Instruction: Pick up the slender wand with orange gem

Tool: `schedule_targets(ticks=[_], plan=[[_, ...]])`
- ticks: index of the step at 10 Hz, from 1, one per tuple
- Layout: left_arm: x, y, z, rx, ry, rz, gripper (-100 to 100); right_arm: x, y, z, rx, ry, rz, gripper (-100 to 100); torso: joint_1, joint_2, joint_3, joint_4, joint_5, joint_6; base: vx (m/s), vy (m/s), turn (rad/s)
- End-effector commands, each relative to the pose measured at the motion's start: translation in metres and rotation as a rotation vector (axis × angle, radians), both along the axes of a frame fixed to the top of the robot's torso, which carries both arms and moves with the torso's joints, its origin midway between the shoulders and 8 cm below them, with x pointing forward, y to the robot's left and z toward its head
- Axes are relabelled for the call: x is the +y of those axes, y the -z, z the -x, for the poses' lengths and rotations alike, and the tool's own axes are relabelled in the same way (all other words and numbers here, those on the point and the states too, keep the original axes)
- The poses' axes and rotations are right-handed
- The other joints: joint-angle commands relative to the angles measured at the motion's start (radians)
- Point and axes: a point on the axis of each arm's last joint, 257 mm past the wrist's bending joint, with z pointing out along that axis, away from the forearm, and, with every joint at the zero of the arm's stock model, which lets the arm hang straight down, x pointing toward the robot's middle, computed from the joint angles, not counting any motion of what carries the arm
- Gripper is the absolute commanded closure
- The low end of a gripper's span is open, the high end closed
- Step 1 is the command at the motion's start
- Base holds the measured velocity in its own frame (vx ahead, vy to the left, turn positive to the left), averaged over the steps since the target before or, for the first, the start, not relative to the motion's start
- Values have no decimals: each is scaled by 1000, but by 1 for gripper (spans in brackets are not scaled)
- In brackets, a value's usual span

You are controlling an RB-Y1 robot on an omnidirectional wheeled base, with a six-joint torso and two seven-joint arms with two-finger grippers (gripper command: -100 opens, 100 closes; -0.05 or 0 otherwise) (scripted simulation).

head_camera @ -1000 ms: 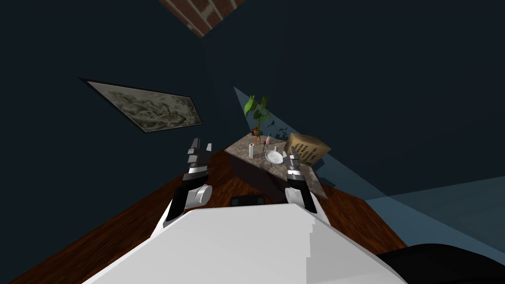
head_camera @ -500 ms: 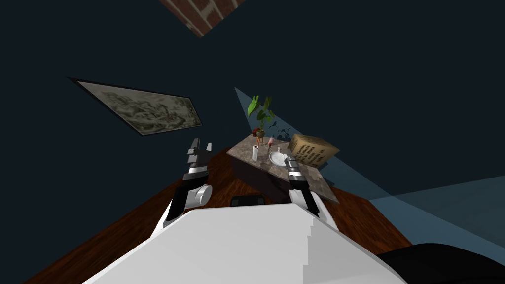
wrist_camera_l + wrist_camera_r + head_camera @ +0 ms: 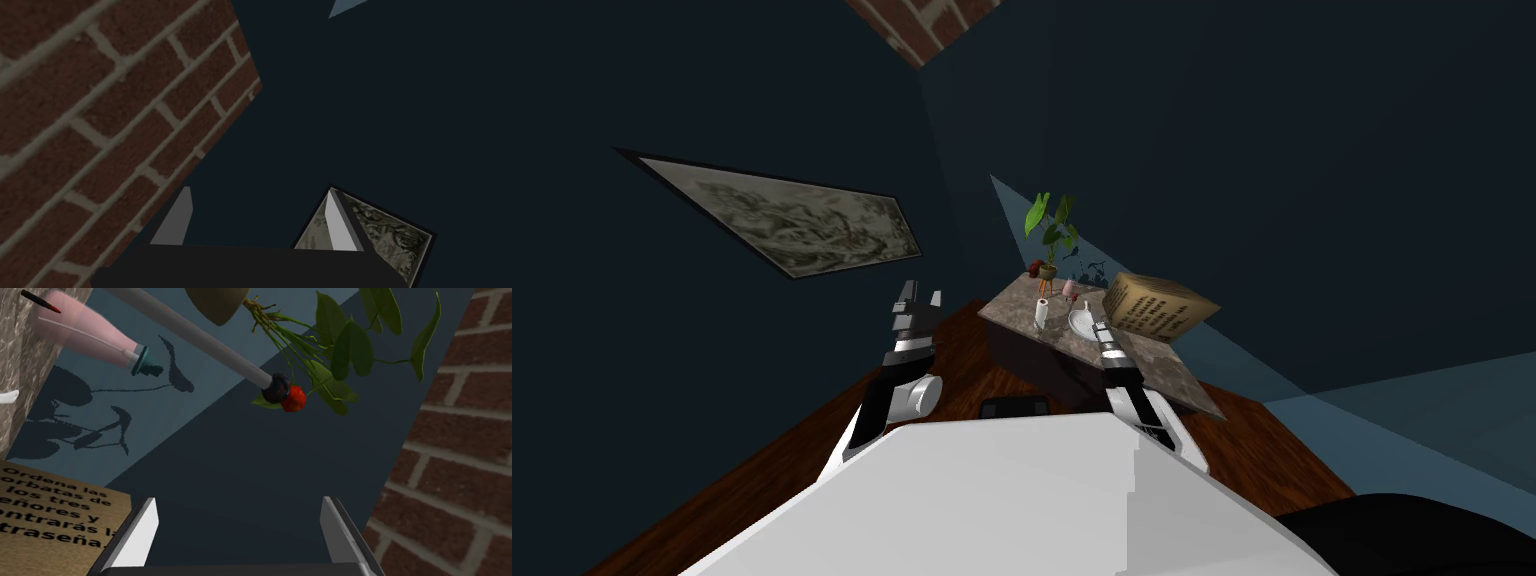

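Hovering over the near edge of a marble-topped table (image 3: 1152, 370), the robot's right gripper (image 3: 237, 500) is empty, its two blade fingers standing wide apart. The step in hand looks like the approach, with no grasp made yet. The wand (image 3: 200, 338), a slim grey shaft ending in a dark collar and an orange-red gem (image 3: 295, 398), lies well ahead of the fingertips, not between them. It passes close by the pot of a leafy plant (image 3: 350, 338), gem end out among the leaves, with a pink bottle (image 3: 90, 335) capped in teal beside it. A lettered cardboard box (image 3: 1162, 305), a white plate (image 3: 1080, 322) and a paper roll (image 3: 1042, 311) share the tabletop. The left gripper (image 3: 917, 295) is raised off to the side, away from the table, open and holding nothing. Next, the right hand would likely need to advance until the shaft sits between its fingers, keeping off the bottle and foliage, before closing.
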Motion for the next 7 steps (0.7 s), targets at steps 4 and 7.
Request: schedule_targets(ticks=[4, 7], plan=[[0, 0, 0, 0, 0, 0, 0, -32, 32, 2, 120, 67, 232, -100, -2, 1, 0, 0, 0, 0, 76, 112, -31], [0, 0, 0, 0, 0, 0, 0, -54, 47, 3, 190, 100, 383, -100, 0, 1, 1, 0, 0, 0, 66, 133, -35]])
